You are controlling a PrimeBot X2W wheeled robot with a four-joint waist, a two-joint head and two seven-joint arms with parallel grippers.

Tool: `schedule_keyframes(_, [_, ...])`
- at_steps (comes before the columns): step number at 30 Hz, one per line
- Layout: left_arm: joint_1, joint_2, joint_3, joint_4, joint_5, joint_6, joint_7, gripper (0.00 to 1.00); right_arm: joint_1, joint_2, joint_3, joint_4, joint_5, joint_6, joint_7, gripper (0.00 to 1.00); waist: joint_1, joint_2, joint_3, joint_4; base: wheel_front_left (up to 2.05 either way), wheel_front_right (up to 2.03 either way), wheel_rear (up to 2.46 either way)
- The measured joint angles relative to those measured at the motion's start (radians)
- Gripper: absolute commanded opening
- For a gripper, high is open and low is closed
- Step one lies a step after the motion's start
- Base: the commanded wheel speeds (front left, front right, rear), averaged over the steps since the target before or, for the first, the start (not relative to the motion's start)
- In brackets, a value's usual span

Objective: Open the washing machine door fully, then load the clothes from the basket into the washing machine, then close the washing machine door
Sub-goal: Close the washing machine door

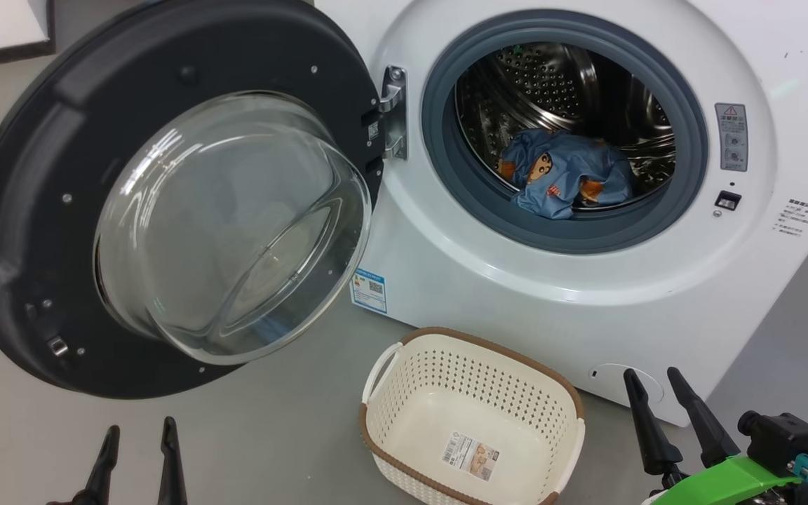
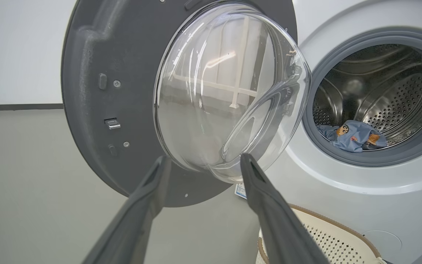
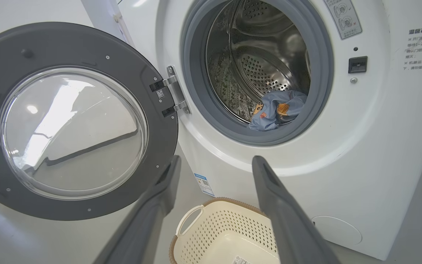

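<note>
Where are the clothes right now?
In the head view, the clothes sit low in the drum of the washing machine, just behind the grey gasket, right of the open door and above the basket.

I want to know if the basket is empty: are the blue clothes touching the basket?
Apart. The head view shows the clothes lying inside the washing machine, while the basket sits empty on the floor in front.

On washer [image 3: 379,146] front, right side: Chinese notice [image 3: 420,47] headed 温馨提示, mentions 1-2分钟. Grey label [image 1: 731,137]: red warning triangle, print too small. Blue sticker [image 1: 369,290]: QR code. Basket [image 1: 446,379] bottom sticker [image 1: 470,456]: barcode, print unreadable.
</note>
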Motion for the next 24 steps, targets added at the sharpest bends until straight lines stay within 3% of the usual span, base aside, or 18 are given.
schedule_keyframes(24, [0.0,0.012,-0.004,0.001,-0.002,0.019,0.007,1.0,0.0,0.001,0.024,-0.007,0.002,0.0,0.0,1.0,0.0,0.0,0.001,0.004,0.0,0.0,0.0])
